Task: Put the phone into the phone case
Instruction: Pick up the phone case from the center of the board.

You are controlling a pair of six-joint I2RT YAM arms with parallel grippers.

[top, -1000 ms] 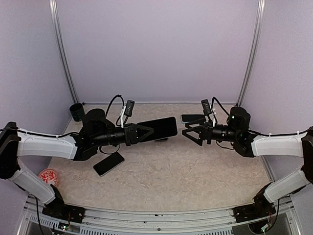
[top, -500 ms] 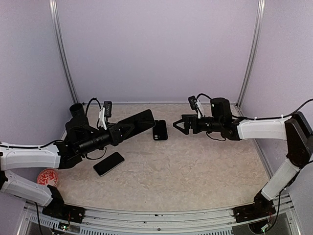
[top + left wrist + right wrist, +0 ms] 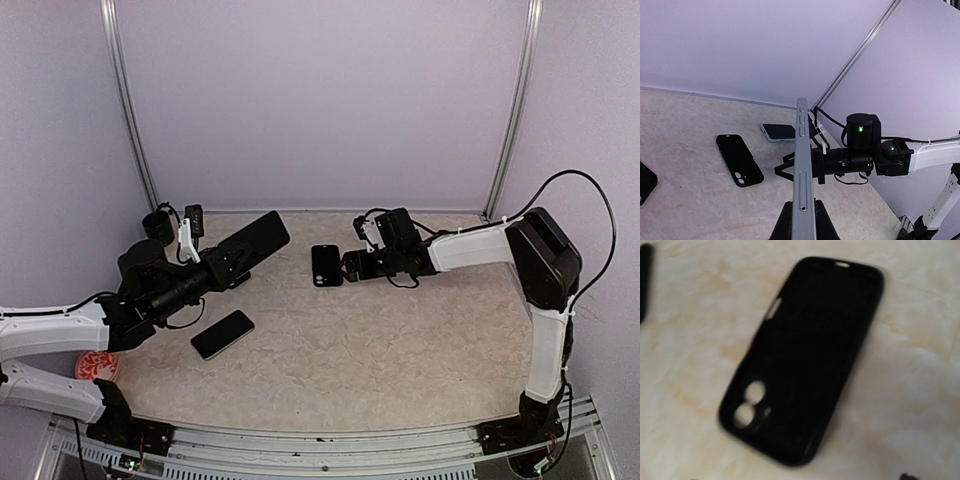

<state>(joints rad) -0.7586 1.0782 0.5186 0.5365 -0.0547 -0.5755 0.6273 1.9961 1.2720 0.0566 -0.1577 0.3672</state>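
The phone [image 3: 255, 240] is a dark slab with a silvery edge. My left gripper [image 3: 226, 262] is shut on its lower end and holds it tilted up in the air, left of the case. In the left wrist view the phone [image 3: 802, 165] is edge-on between the fingers of the left gripper [image 3: 802, 205]. The black phone case [image 3: 325, 265] lies open side up on the table, with camera holes at its near end [image 3: 802, 360]. My right gripper [image 3: 350, 266] is open and empty, low over the table just right of the case. It also shows in the left wrist view [image 3: 790, 170].
A second dark phone [image 3: 222, 333] lies flat on the near left. A black cup [image 3: 155, 222] stands at the back left and a red disc [image 3: 97, 363] lies by the left edge. A pale-blue-edged phone [image 3: 779, 131] lies behind the case. Lilac walls enclose the table.
My left arm has drawn back to the left with the phone, uncovering the case. My right arm has reached left and lowered to the case's right edge.
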